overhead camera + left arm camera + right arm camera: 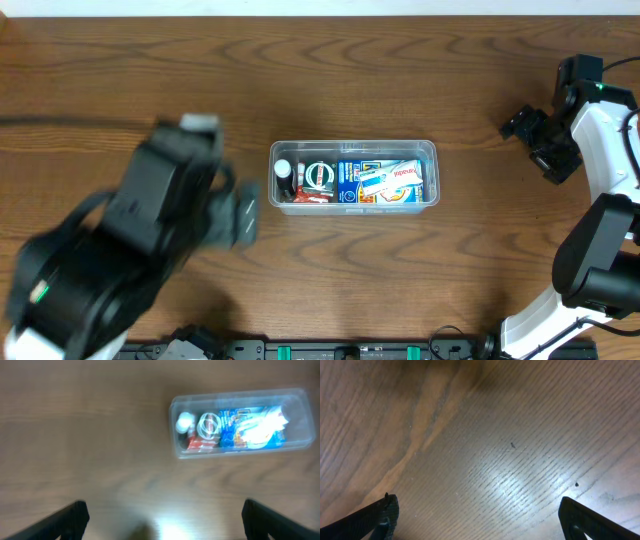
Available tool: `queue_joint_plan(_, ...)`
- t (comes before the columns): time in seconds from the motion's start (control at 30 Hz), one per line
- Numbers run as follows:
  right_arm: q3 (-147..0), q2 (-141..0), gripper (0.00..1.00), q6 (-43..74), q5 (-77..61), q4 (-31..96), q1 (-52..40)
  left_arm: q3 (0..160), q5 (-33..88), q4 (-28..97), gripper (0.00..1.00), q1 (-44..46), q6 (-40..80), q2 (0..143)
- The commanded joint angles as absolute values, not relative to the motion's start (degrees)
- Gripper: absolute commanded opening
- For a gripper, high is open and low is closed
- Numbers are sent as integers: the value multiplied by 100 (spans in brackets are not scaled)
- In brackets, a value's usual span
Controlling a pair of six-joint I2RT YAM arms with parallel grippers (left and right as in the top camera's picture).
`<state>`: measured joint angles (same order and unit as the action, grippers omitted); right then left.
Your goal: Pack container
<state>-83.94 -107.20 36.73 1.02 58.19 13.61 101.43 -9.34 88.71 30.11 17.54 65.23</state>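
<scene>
Clear rounded-corner container [350, 144] sits packed; left end effector [165, 511], right end effector [477, 505] spread.

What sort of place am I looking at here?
Likely a robotics lab bench: a left arm and a right arm flank a wooden table, with a clear container of small packaged goods between them.
</scene>
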Motion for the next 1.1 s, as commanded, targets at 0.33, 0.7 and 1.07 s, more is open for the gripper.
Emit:
queue_joint_plan(0.33,-8442,-10759,99,3612,123,5824,1365,8764,-1470,8252,98,2392,1496,4499)
queue_joint_plan(0.7,-8442,-10759,99,3614,126,5822,1365,4792,-1643,3229,98,231,1205,2598)
queue_joint_plan(1.07,-8442,-10759,99,3612,126,5808,1365,2196,-958,543,98,-301,1205,1433)
